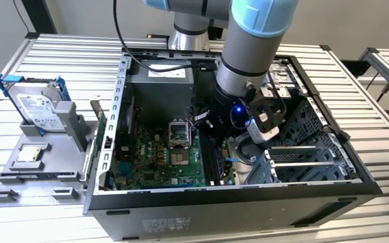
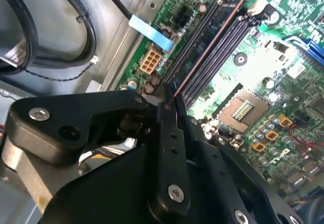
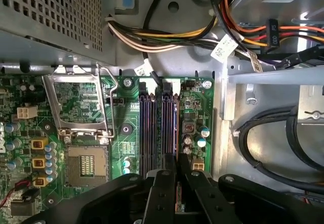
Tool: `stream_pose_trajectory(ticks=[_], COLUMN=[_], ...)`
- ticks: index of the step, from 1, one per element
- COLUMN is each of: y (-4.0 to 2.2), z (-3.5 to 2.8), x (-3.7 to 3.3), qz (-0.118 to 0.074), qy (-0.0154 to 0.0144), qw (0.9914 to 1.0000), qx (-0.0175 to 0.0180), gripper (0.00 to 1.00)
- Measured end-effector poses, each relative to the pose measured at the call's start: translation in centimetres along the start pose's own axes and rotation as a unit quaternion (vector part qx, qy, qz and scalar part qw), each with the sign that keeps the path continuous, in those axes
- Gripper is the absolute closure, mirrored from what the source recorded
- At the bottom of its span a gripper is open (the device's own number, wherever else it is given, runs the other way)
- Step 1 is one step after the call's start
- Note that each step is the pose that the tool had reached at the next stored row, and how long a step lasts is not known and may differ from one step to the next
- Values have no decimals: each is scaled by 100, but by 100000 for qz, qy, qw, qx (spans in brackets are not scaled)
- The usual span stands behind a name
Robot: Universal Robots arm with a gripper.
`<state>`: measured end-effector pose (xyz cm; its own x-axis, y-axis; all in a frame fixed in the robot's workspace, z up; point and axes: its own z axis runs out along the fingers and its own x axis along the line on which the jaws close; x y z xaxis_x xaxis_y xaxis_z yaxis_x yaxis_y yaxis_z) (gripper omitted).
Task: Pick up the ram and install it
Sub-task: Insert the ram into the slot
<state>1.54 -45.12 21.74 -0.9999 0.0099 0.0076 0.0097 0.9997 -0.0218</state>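
Black metal fingers of the gripper are seen pressed together on the ram, which is pinched at about its middle and held edge-on in both wrist views. In the second wrist view the ram is shown as a thin dark stick with a reddish upper edge, lying along the outermost of the long black memory slots; whether it is fully seated there cannot be told. In the first wrist view the same slots are seen running away from the fingertips, with white latches at their far ends. Beside the slots, on the green motherboard, the open processor socket and its raised metal frame are visible. Beyond the board, bundled yellow, orange and black cables are draped across the grey case wall. In the exterior view the arm is lowered into the open computer case, which is laid on its side on a slatted metal table. On the exterior view's left, well apart from the case, a silver hard drive with blue rails is stood upright in a grey fixture.
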Motion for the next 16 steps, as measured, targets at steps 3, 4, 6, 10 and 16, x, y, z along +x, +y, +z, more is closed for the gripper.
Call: stream_pose_trajectory(ticks=[3,4,6,10,16], y=[-1,-3,-8,-11,-12], z=[1,1,2,15,53], x=[0,0,0,0,0], qz=[0,1,1,1,1], qy=[0,0,0,-1,-2], qw=[100000,100000,100000,100000,100000], qx=[4,-1,10,6,9], gripper=[100,100,100,100,100])
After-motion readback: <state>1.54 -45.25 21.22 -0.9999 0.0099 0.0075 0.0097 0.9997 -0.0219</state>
